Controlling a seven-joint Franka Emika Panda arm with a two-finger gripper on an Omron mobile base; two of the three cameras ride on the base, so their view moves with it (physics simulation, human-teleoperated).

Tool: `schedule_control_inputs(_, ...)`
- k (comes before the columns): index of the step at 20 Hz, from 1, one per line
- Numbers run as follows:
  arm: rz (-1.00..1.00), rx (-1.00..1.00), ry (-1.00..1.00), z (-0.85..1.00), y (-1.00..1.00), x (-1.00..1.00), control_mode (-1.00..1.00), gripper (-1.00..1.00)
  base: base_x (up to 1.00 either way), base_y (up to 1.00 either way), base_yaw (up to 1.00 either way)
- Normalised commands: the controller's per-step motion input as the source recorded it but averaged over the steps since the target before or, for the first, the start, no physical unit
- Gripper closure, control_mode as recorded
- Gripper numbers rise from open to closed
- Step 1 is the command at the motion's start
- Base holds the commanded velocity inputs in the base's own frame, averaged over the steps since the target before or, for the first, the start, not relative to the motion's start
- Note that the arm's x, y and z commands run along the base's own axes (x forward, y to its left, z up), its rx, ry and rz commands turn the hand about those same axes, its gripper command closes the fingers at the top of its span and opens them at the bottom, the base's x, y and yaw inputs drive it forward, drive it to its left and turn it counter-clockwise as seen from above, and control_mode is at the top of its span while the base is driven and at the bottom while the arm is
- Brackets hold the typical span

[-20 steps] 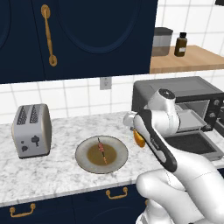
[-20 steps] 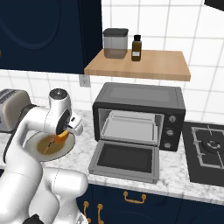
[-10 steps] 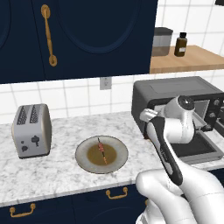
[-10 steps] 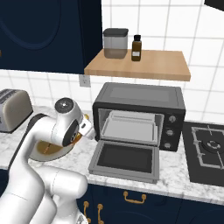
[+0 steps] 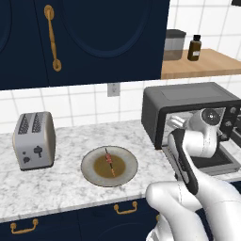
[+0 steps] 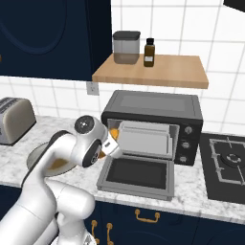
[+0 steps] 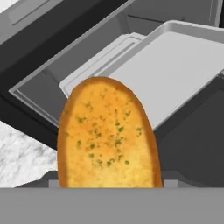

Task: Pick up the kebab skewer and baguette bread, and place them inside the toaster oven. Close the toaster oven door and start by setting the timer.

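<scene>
Orange-golden and flecked with green, the oval baguette bread point(image 7: 107, 135) is sitting clamped between the fingers point(image 6: 111, 140), its rounded tip pointing at the smooth grey tray (a shallow rectangle) inside the toaster oven point(image 6: 153, 112). Its door point(image 6: 136, 175) is lying open over the marbled bench point(image 5: 61, 181), while the kebab skewer point(image 5: 110, 161) is resting on a round plate point(image 5: 89, 162).
</scene>
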Motion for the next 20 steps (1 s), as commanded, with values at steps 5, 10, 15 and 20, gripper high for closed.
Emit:
schedule_control_inputs(5, -0.20, 0.05, 0.00, 0.06, -0.31, 0.23, -1.00, 1.00, 0.00, 0.00, 0.00)
schedule_control_inputs(10, -0.16, 0.15, 0.00, 0.00, -0.01, 0.04, -1.00, 1.00, 0.00, 0.00, 0.00)
schedule_control_inputs(15, -0.06, 0.16, 0.00, 0.00, -0.13, 0.09, -1.00, 1.00, 0.00, 0.00, 0.00)
schedule_control_inputs(20, 0.01, 0.03, -0.01, 0.00, -0.22, 0.15, -1.00, 1.00, 0.00, 0.00, 0.00)
